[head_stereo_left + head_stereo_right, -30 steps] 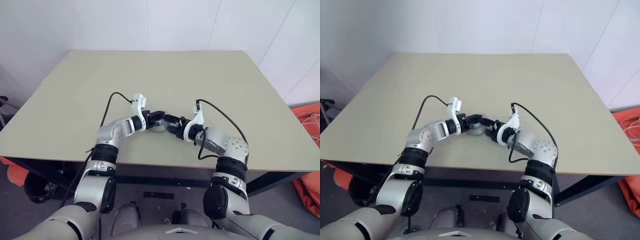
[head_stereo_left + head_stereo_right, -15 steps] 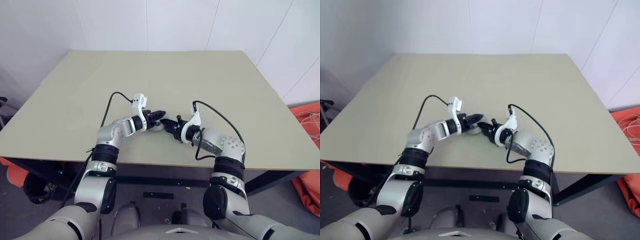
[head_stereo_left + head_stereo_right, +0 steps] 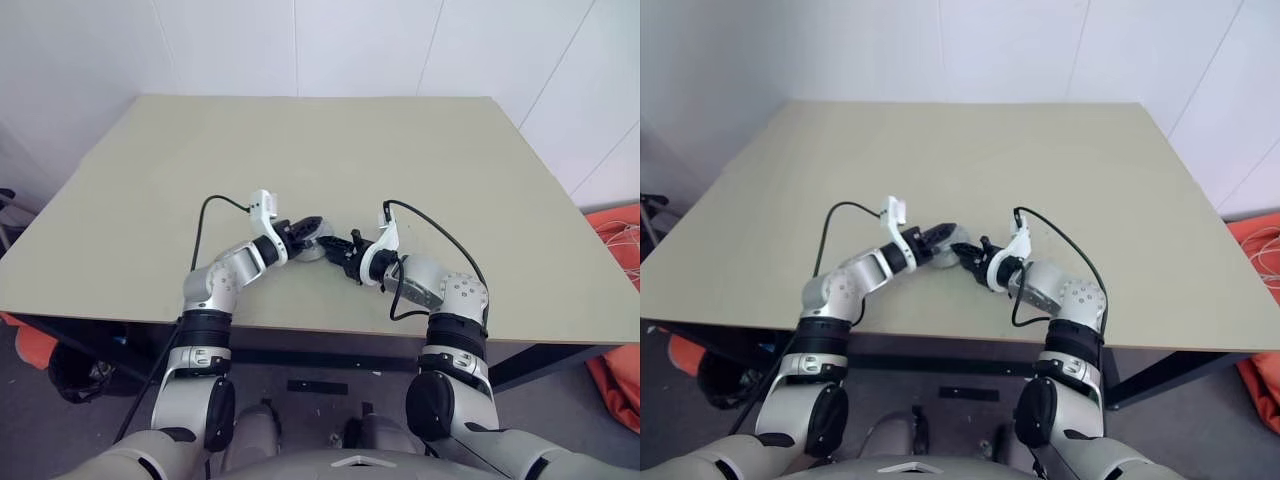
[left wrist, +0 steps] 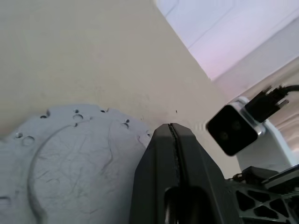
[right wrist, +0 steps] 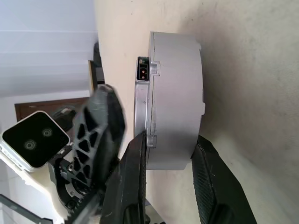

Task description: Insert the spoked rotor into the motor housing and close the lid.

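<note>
The motor housing (image 5: 173, 93) is a short silver drum standing on the table between my two hands (image 3: 322, 247). A grey lid (image 4: 70, 154) with small holes along its notched edge lies on top of it. My left gripper (image 4: 171, 135) is shut, empty, its tips just above the lid's edge (image 3: 308, 226). My right gripper (image 5: 170, 149) reaches in from the other side (image 3: 340, 243), one finger (image 5: 135, 158) at the lid's flange and the other at the drum's base, closed on the drum. The spoked rotor is hidden.
The beige table (image 3: 400, 150) stretches far beyond the housing, with white walls behind it. The near edge runs just behind my elbows. An orange object (image 3: 615, 300) lies on the floor to the right of the table.
My right gripper has narrowed onto the housing. The left gripper, still shut, has drawn a little to the left and up off the lid's middle.
</note>
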Motion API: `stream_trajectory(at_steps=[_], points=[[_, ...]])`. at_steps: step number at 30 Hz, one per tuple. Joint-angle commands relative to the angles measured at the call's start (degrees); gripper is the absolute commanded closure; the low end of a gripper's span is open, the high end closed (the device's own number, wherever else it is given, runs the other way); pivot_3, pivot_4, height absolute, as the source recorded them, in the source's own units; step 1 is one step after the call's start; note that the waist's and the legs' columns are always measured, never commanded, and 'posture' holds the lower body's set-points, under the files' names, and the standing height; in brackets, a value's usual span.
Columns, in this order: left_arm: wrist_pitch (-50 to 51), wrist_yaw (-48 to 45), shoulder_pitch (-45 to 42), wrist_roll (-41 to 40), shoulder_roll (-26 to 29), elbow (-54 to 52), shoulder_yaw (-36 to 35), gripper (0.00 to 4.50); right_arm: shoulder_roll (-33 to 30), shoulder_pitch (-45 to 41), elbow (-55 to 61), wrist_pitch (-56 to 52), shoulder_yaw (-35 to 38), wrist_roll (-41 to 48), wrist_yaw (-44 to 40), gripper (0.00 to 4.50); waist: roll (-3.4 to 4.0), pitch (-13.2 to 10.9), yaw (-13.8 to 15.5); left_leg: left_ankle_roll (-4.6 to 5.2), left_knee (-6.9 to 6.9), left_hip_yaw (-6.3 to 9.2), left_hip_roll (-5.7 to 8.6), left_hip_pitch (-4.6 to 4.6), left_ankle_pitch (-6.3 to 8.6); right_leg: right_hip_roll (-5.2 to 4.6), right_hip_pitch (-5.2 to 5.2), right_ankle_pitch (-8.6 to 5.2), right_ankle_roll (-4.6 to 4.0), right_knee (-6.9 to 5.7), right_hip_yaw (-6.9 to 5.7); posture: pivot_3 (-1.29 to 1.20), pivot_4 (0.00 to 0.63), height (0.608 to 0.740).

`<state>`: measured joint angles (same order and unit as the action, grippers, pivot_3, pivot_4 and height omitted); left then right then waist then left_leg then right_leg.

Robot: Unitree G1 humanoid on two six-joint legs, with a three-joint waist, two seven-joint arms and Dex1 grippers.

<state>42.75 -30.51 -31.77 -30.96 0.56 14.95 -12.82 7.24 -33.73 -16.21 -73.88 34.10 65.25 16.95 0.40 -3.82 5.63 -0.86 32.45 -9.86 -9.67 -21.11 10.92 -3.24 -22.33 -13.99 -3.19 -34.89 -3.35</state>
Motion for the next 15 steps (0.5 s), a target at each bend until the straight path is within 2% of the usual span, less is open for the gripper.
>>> stream_trajectory(at_steps=[1,7,15], points=[[-1.15,2.30,1.26,-4.35,-0.31,-7.29,-3.26,4.50,0.53,-0.21,2.48,0.39,-0.75,2.86,-1.42,3.38,0.00,0.00,0.02,0.01,0.01,0.01,0.00,-0.02,0.00,0.00,-0.01,0.00,0.00,0.00,-0.01,0.00,0.000,0.740],[-1.02,5.00,6.19,-9.49,-0.95,-15.94,-6.11,4.50,0.01,0.63,3.03,0.62,-0.80,3.61,-1.23,3.38,0.00,0.00,0.07,0.02,0.10,0.04,-0.01,-0.03,0.02,-0.01,0.04,0.00,0.01,0.00,-0.05,0.00,0.000,0.740],[6.49,2.21,23.27,-19.77,3.59,-26.93,-6.01,4.50,-1.20,0.79,7.94,-0.93,-1.32,9.48,-2.08,3.38,-0.01,0.00,0.18,0.05,0.12,0.06,-0.03,-0.09,0.04,0.05,0.00,0.00,0.03,0.00,-0.07,0.00,0.000,0.740]])
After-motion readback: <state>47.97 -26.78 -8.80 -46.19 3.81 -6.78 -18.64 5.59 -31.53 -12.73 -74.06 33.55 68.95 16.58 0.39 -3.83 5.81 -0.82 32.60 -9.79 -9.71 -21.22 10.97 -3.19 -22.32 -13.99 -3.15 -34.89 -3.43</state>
